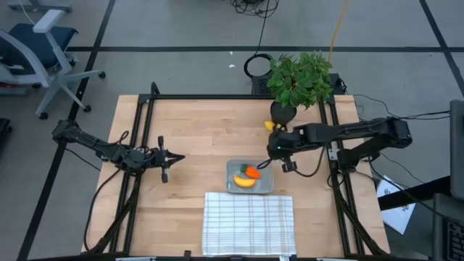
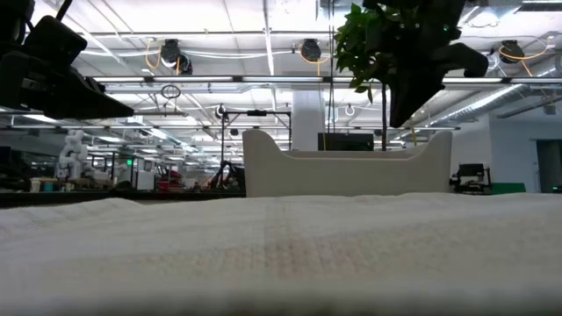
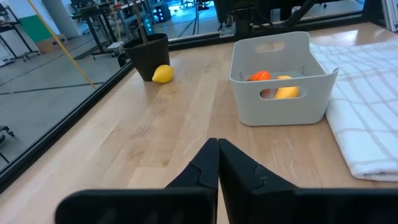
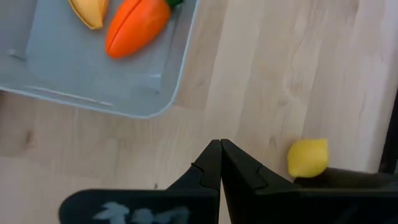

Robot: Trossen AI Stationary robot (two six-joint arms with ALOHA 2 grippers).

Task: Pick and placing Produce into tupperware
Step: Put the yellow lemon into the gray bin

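Carrot [image 4: 137,26] and banana [image 4: 89,11] sit in the tub [image 4: 93,93], but our right gripper [image 4: 220,163] has fingers together above bare wood with the lemon [image 4: 307,158] off beside them against the pot [image 3: 147,55], so we risk nudging it away.

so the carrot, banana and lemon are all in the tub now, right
Not quite: the lemon is still out on the table beside the plant pot, as the right wrist view shows. Only the carrot and banana lie in the tub.
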